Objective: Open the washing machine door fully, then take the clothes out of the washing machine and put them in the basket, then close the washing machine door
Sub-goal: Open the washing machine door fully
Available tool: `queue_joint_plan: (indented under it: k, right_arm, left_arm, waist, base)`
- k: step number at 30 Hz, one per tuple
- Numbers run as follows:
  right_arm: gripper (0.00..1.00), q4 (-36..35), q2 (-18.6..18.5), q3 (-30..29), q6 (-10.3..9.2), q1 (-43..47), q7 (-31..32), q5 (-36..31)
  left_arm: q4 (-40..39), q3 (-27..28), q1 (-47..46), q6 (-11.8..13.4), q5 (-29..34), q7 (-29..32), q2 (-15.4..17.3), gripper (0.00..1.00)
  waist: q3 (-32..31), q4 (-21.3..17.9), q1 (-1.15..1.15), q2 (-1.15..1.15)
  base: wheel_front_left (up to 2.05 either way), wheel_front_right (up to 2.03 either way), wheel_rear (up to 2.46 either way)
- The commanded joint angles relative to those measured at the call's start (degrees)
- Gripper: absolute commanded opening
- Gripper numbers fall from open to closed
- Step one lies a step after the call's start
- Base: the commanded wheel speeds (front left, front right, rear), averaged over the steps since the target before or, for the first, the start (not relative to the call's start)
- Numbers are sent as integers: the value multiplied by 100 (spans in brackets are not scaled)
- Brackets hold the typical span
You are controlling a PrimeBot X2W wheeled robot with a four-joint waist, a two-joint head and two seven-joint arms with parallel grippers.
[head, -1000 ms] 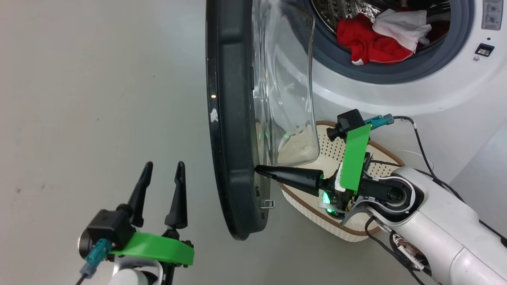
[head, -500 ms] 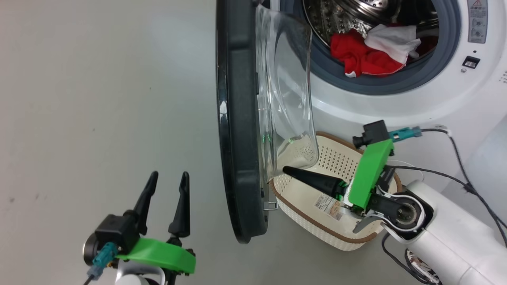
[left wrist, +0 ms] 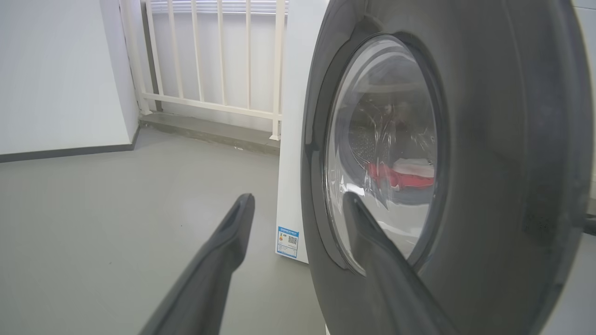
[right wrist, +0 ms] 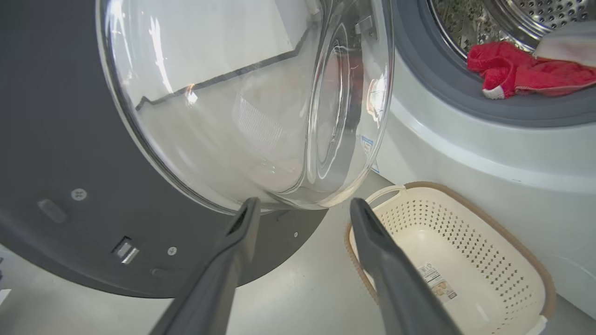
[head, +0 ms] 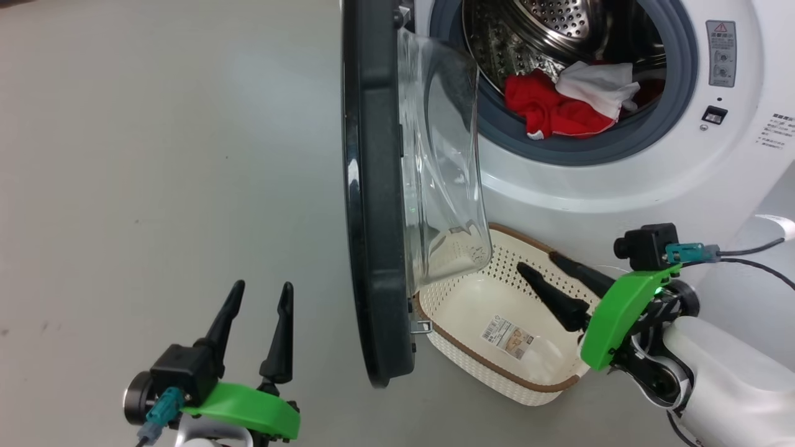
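The washing machine (head: 621, 186) stands white at the upper right, with its door (head: 372, 217) swung out and seen edge-on, the glass bowl facing the drum. Red and white clothes (head: 559, 108) lie at the drum's mouth. The cream basket (head: 515, 375) sits on the floor below the door, holding nothing but a sticker. My right gripper (head: 538, 261) hovers open over the basket, apart from the door. My left gripper (head: 263, 287) is open on the door's outer side, holding nothing. The right wrist view has the gripper (right wrist: 303, 203) just below the glass, with the basket (right wrist: 465, 232) and clothes (right wrist: 521, 70) to the right.
Bare grey floor (head: 155, 155) spreads to the left of the door. In the left wrist view, a white railing (left wrist: 209, 56) and a wall (left wrist: 56, 70) stand beyond the machine's side, and my open gripper (left wrist: 298, 197) points at the door (left wrist: 503, 139).
My right gripper has left the door's inner rim, drawn back to the right over the basket and opened. The head camera has shifted. The left gripper has stayed open.
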Motion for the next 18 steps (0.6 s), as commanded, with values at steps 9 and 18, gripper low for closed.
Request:
queue_joint_plan:
  k: [9,18]
  right_arm:
    - [100,723,295,-584,39,224,-1132,-1721]
    - [100,248,883,-2590,39,860,-1229,-3880]
  left_arm:
    - [-290,285,118,11,93,-28,126,100]
    - [-463,352,195,13,133,-28,106,100]
  waist:
    - [-43,-89,0,0]
    - [-3,-124,0,0]
  base:
    - [0,0,0]
    - [0,0,0]
